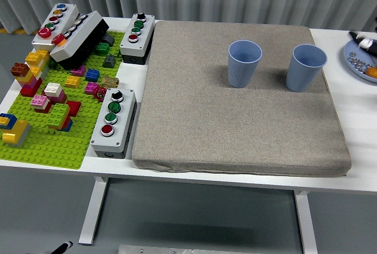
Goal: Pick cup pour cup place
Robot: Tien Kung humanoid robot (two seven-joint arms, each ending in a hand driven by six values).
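Grey felt-like matting (235, 124) covers most of the white table (353, 118), and two blue cups stand upright on its far half. The left cup (244, 63) and the right cup (306, 67) stand well apart, both with open mouths; whether they hold anything cannot be told. At the right edge a blue plate (360, 65) is cut off by the frame, with small silvery bits and something orange on it. A black and white shape (364, 40) at the plate's far rim may be the robot's right fingertips, too cropped to judge. Left of the matting lies a green brick baseplate (53, 142) with coloured bricks, and button boxes (113, 121) stand around it. No writing is legible.
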